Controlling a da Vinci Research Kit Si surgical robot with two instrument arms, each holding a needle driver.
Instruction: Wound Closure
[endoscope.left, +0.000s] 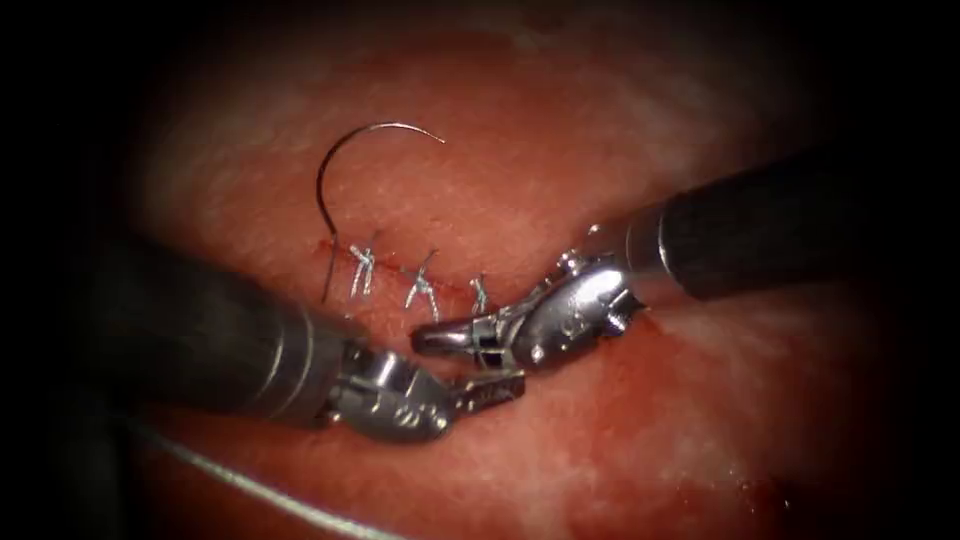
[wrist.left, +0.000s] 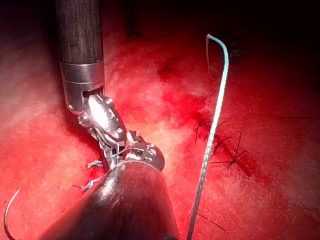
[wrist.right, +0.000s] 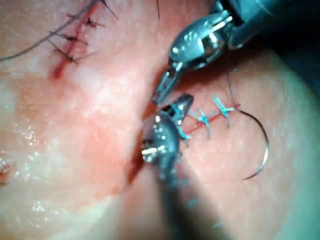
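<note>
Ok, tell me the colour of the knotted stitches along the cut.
Pale blue-white knotted stitches, clearest in the endoscope view.

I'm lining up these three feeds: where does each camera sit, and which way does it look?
Endoscope: above and in front of the cut; left gripper, right gripper, free needle.
Left wrist: along the left shaft; right gripper, thread.
Right wrist: along the right shaft at its own jaws.
Shared: the knots and the needle.

Tissue (wrist.left: 45, 90): red, wet surface.
Right arm's tool (wrist.left: 117, 137): shaft upright, wrist angled down.
Needle (wrist.left: 9, 215): curved, lying on tissue.
Thread (wrist.left: 212, 135): 1 pale strand crossing dark stitches (wrist.left: 222, 145).
</note>
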